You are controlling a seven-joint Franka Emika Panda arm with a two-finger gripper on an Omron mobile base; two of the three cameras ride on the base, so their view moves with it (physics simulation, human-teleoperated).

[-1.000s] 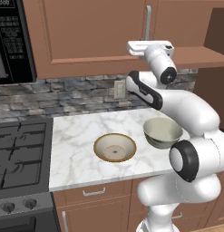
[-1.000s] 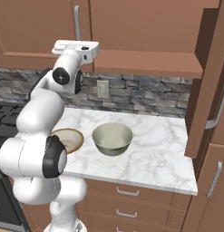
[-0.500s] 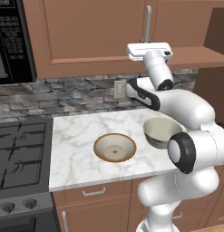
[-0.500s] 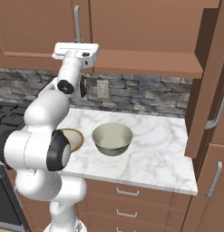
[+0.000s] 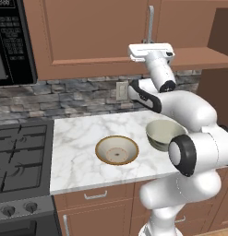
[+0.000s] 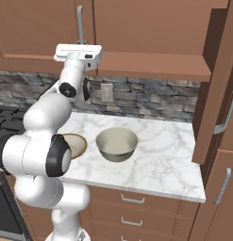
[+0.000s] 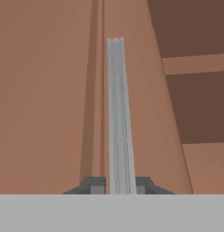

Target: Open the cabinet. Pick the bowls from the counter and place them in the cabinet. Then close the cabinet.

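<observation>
A: What sits nearest on the marble counter (image 5: 78,156)?
B: The cream bowl (image 5: 117,150), with the grey-green bowl (image 6: 117,143) just right of it, apart.
A: And above the counter?
B: The gripper (image 7: 120,185) is clamped on the silver bar handle (image 7: 118,113) of the cabinet's (image 5: 92,37) closed door; to its right is an open shelf (image 6: 151,66) unit with no door.
</observation>
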